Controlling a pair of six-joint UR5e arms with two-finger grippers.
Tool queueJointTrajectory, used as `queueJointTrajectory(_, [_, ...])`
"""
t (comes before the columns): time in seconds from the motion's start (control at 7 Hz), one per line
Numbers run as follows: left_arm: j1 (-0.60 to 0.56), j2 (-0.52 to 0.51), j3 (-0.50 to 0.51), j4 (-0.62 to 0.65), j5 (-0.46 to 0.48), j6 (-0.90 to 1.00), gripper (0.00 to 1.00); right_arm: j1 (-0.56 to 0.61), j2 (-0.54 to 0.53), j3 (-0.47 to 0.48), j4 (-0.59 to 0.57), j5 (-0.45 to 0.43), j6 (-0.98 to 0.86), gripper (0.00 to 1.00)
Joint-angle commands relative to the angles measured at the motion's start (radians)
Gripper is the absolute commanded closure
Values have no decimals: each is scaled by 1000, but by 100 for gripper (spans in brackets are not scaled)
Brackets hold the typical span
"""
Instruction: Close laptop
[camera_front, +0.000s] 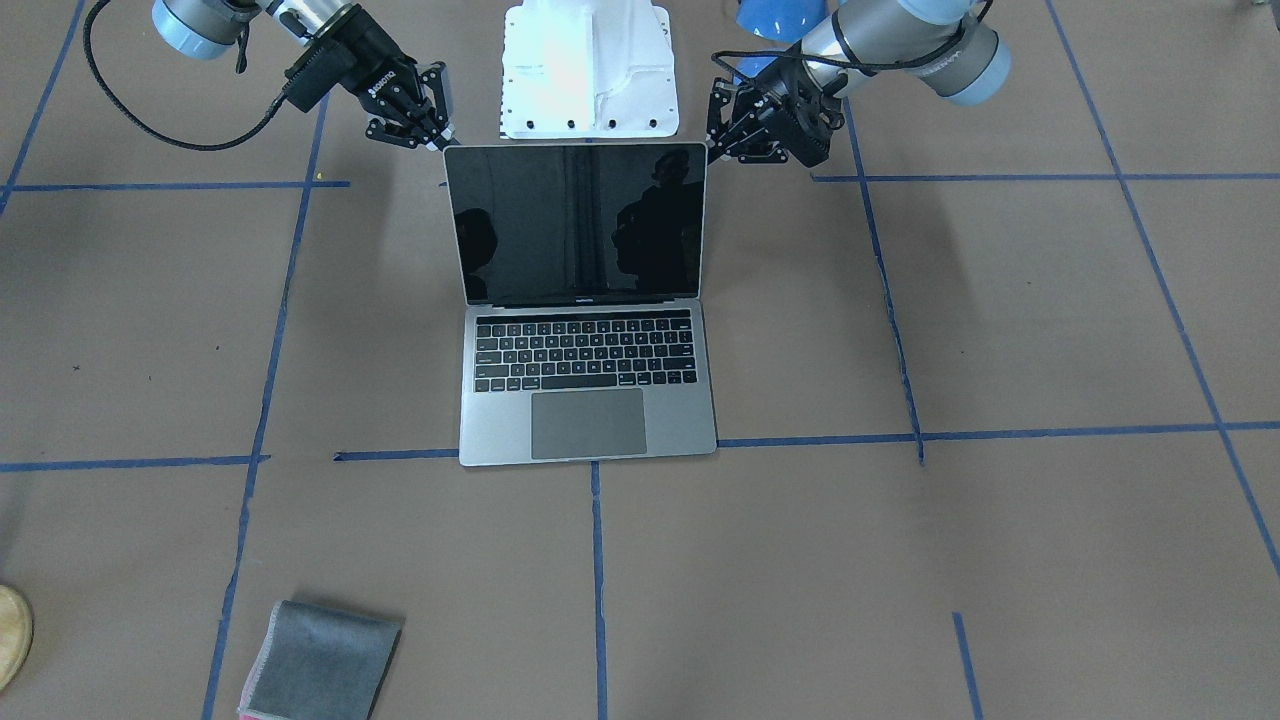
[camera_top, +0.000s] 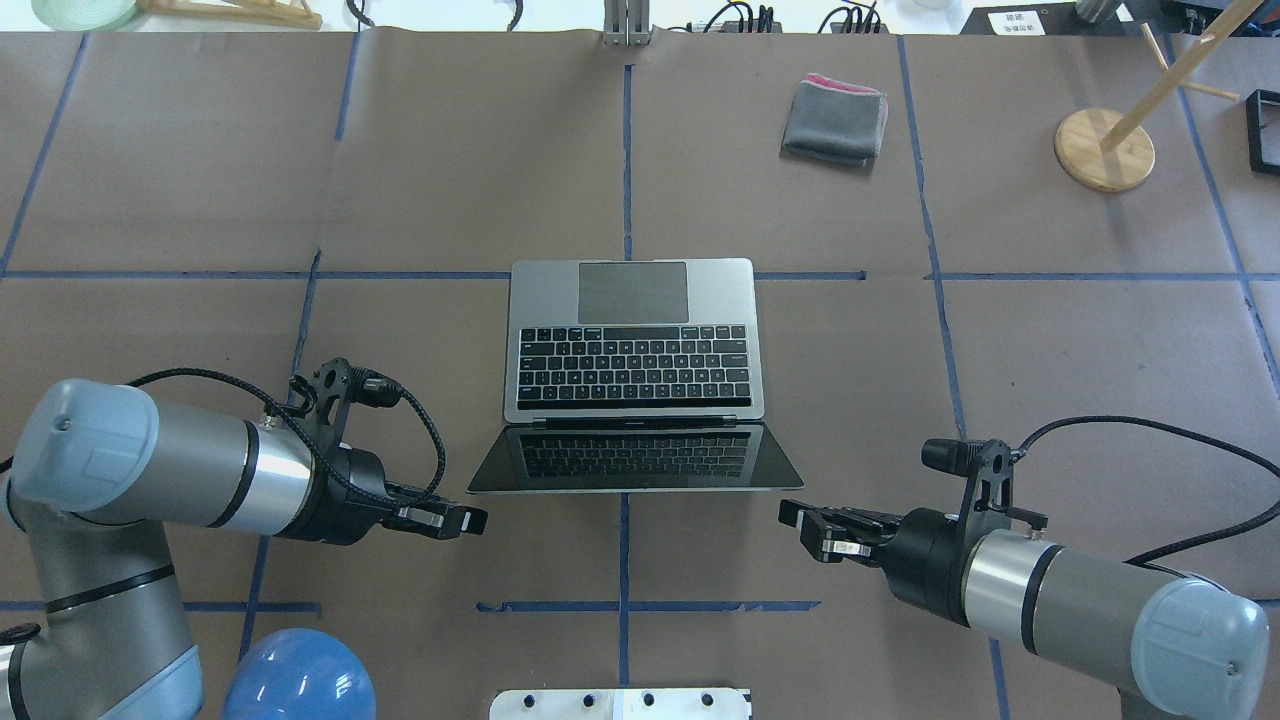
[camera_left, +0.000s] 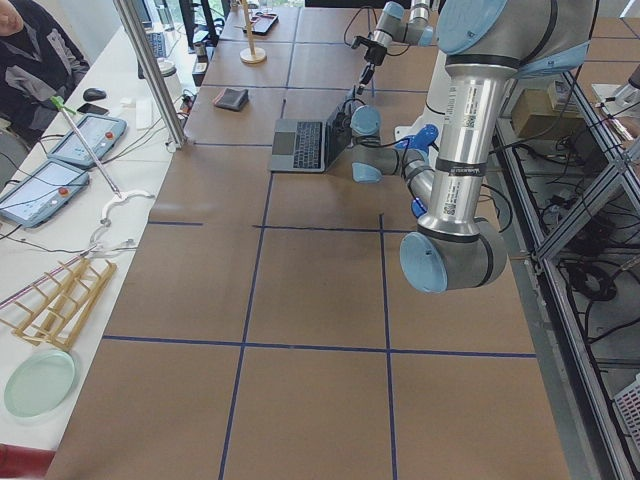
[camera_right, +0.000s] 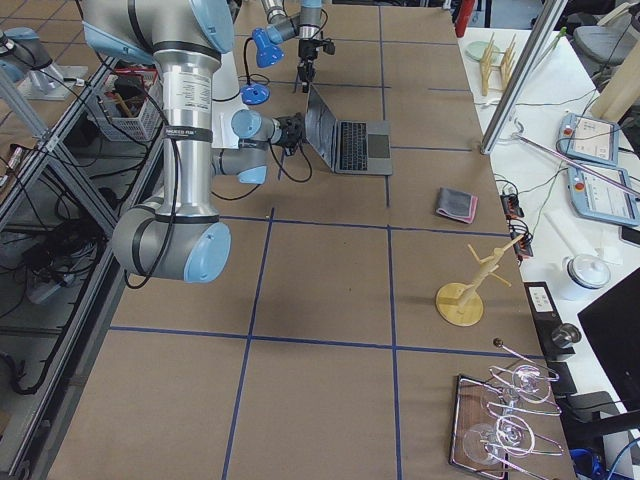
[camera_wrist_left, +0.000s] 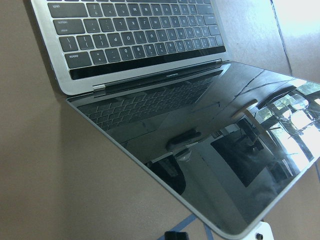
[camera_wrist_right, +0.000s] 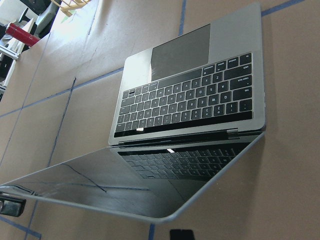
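Observation:
The grey laptop (camera_top: 632, 340) lies open in the middle of the table, keyboard (camera_front: 585, 352) away from me. Its glossy black screen (camera_front: 578, 222) leans back towards my base. My left gripper (camera_top: 478, 521) looks shut and empty, just beside the screen's top corner on my left (camera_front: 712, 148). My right gripper (camera_top: 790, 515) looks shut and empty beside the other top corner (camera_front: 445, 138). Neither visibly touches the lid. The left wrist view shows the screen (camera_wrist_left: 210, 150) close up; the right wrist view shows the screen (camera_wrist_right: 150, 185) and keyboard.
A folded grey cloth (camera_top: 835, 120) lies at the far side, right of centre. A wooden stand (camera_top: 1104, 150) is at the far right. A blue round object (camera_top: 300, 680) and the white robot base (camera_top: 620, 703) sit near me.

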Motion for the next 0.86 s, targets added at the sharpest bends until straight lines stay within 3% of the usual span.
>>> queueJointTrajectory(0.0, [1, -34, -1, -1, 0, -61, 100, 2, 0, 4, 1, 0, 0, 95])
queueJointTrajectory(0.71, [-68, -36, 9, 4, -2, -55, 100, 56, 19, 5, -13, 0, 0, 96])
